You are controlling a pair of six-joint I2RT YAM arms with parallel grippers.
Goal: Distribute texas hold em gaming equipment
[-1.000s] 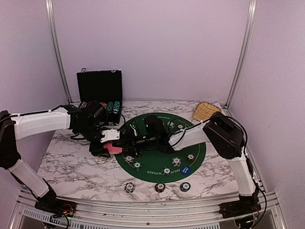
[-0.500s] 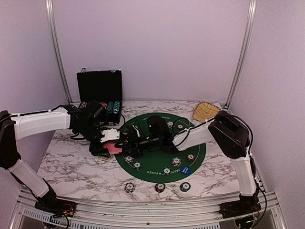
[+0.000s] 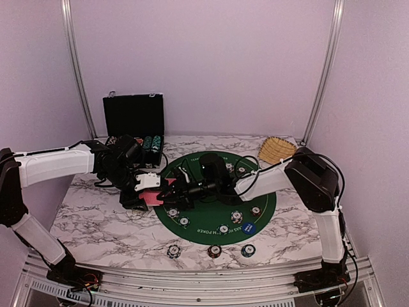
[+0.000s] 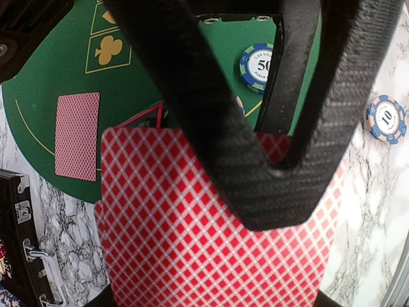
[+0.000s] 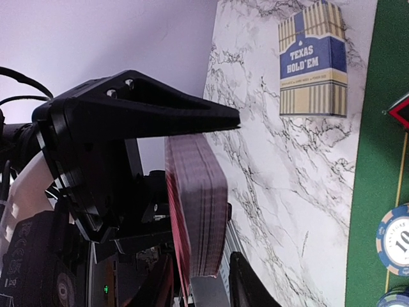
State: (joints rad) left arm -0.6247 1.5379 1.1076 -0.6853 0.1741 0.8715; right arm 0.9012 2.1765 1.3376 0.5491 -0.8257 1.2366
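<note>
My left gripper [image 3: 147,190] is shut on a deck of red-backed playing cards [image 3: 153,198] and holds it above the left edge of the green round mat [image 3: 268,198]. The deck fills the left wrist view [image 4: 179,243]. My right gripper [image 3: 171,192] is open, its jaws either side of the deck's end [image 5: 204,204]. One of its fingers [image 4: 211,115] lies over the top card. A single card [image 4: 77,135] lies face down on the mat by a red-black triangle marker [image 4: 144,117]. Several chips [image 3: 236,215] and a blue button [image 3: 248,226] sit on the mat.
Three chips [image 3: 215,251] lie on the marble in front of the mat. An open black chip case [image 3: 133,116] stands at the back left, a wicker basket [image 3: 277,149] at the back right. A Texas Hold'em card box [image 5: 313,61] lies on the marble.
My right gripper has moved only slightly beside the deck in my left gripper. The left arm and the deck have stayed put.
</note>
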